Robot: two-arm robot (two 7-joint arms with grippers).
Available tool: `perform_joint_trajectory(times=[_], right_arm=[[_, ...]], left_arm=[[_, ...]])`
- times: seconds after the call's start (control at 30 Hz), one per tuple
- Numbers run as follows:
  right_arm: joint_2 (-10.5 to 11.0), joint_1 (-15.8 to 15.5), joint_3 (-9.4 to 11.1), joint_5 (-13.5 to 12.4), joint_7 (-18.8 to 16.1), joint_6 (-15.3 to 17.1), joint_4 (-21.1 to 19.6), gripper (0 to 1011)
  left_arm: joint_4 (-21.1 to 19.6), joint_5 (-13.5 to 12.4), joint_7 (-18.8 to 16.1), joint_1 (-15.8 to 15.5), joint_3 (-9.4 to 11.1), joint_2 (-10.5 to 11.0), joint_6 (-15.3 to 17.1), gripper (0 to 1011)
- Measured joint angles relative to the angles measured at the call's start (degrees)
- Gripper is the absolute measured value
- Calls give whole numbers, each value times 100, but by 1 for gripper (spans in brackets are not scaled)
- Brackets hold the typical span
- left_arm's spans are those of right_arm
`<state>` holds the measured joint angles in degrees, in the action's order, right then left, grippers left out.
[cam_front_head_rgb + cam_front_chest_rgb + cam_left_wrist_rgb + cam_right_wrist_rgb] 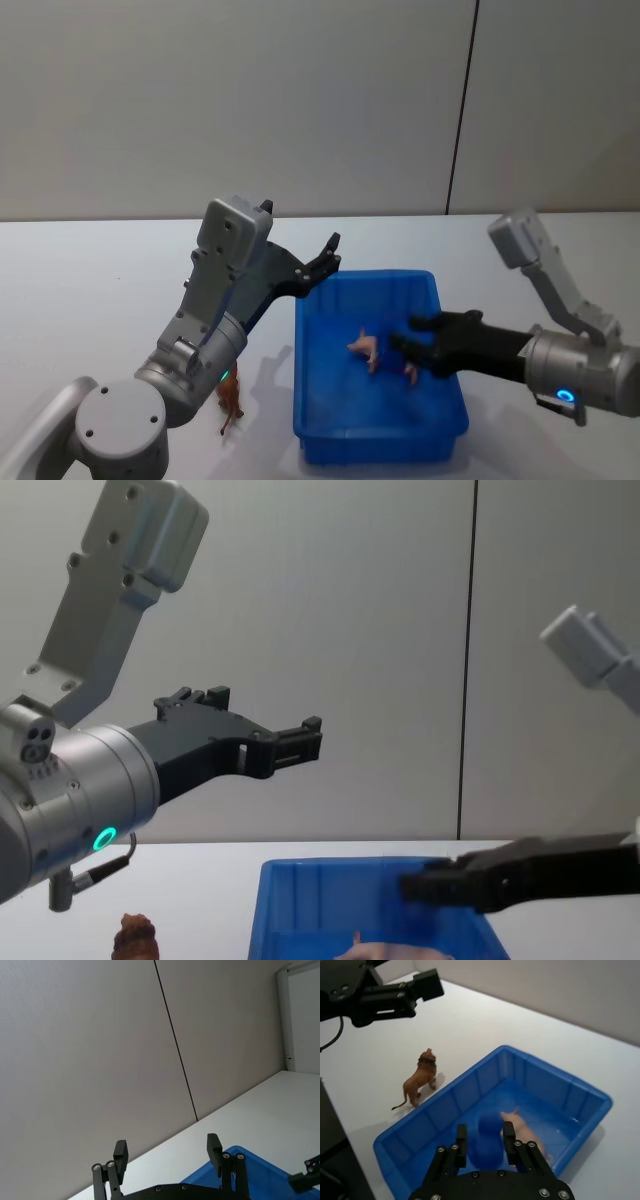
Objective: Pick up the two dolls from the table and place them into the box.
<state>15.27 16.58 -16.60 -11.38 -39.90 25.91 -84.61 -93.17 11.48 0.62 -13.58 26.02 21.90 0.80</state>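
Pink doll (pixel 367 349) in the box (pixel 370 276); brown doll (pixel 231 400) next.
Right gripper (pixel 412 346) and left gripper (pixel 328 256) both show jaws apart; the left must drop lower left onto that doll, seemingly standing on the counter (pixel 100 300).

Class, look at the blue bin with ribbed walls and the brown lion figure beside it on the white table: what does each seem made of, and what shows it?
Blue ribbed bin: likely moulded plastic, smooth with slight sheen; even colour, ribbed walls, rounded rim. Brown lion figure: probably moulded plastic or rubber, matte; stands stiffly on thin legs, though something softer is possible.
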Motion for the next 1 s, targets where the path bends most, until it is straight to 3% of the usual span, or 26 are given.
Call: perform_joint_trajectory(times=[0.1,0.2,0.43,0.7,1.0], right_arm=[[-39,65,-56,36,-149,162,73,437],[-66,118,-103,63,-256,293,132,580],[-105,197,-170,98,-414,485,213,776],[-86,208,-175,56,-412,435,184,995],[58,101,-19,-289,-152,13,2,1003]], left_arm=[[0,0,0,0,0,0,0,1001],[0,0,0,0,0,0,0,1001],[0,0,0,0,0,0,0,1001],[0,0,0,0,0,0,0,1001],[0,0,0,0,0,0,0,1001]])
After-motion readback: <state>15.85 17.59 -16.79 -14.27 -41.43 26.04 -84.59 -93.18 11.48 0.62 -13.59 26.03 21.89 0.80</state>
